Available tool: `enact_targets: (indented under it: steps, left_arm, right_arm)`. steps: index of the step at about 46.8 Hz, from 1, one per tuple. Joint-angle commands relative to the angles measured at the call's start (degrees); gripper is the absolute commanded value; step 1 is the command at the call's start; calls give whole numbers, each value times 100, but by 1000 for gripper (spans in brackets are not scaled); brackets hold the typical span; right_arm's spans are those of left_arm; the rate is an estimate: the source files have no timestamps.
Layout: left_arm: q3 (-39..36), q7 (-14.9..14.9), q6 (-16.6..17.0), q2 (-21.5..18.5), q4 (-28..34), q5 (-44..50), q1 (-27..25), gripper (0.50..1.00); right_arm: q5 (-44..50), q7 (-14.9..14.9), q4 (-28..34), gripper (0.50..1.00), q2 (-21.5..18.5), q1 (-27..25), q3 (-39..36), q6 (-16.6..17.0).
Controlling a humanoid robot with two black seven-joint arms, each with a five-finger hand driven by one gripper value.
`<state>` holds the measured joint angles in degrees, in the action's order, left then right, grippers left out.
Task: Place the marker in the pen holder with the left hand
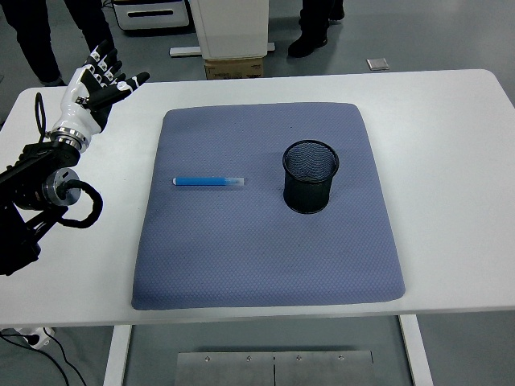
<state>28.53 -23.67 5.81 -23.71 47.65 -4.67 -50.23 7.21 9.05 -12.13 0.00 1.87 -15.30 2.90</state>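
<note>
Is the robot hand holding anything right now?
No. The robot hand is open and empty above the table's left side. The blue marker lies untouched on the grey mat, left of the pen holder.

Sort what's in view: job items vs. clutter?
Job:
left hand, open, raised over the table's far-left corner
blue marker, lying on the mat
black mesh pen holder, upright on the mat

Not part of it:
blue-grey mat
white table
cardboard box on the floor behind
people's legs at top

I've one head view | high, my side, facing forward and down | most of white rectangular table (451,104) in frame
</note>
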Motion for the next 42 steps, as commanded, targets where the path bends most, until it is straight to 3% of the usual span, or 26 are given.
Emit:
enact_targets:
  steps: [1, 17, 27, 29, 32, 42]
  left_arm:
    - [-339, 20, -1, 6, -10, -25, -215, 1000]
    - [-2034, -23, -695, -2, 7, 10, -1041, 1000]
    - [-4275, -15, -704, 50, 42, -25, -2139, 1000]
    - [-4453, -15, -713, 68, 60, -25, -2237, 1000]
    - [-5328, -32, -722, 287, 261, -25, -2735, 1000]
    - [-6553, -24, -835, 463, 719, -130, -3572, 1000]
  right_arm:
    - [0, 0, 0, 1000, 0, 7, 1, 0]
    - [0, 0, 0, 1000, 0, -2, 1, 0]
    - [0, 0, 0, 1000, 0, -2, 1, 0]
    - [0, 0, 0, 1000, 0, -2, 1, 0]
    - [0, 0, 0, 1000, 0, -2, 1, 0]
    - [0, 0, 0, 1000, 0, -2, 1, 0]
